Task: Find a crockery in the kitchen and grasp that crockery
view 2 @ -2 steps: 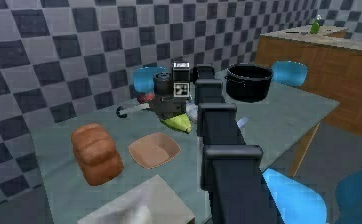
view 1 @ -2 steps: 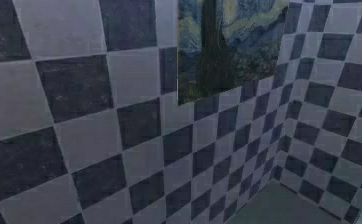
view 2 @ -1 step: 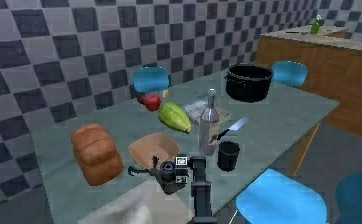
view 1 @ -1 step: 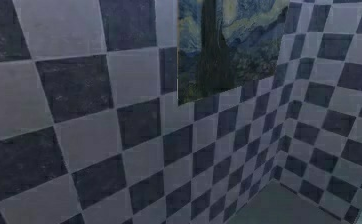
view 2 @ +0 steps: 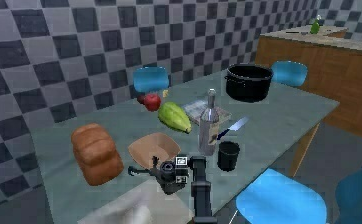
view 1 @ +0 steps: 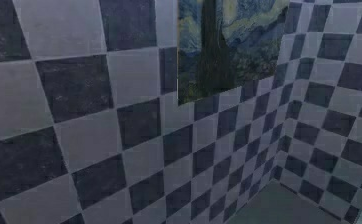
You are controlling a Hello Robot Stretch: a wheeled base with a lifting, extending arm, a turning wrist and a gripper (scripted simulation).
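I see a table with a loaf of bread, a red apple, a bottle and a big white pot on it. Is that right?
Almost. The pot is black, not white, as the arm side view shows. The rest holds: it stands on the table along with the loaf of bread, the red apple and the bottle.

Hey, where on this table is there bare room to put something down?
Bare tabletop lies right of the pot and mug, and beyond the bread, left of the apple. It is crowded in the middle, around the bottle, green vegetable, board and gripper.
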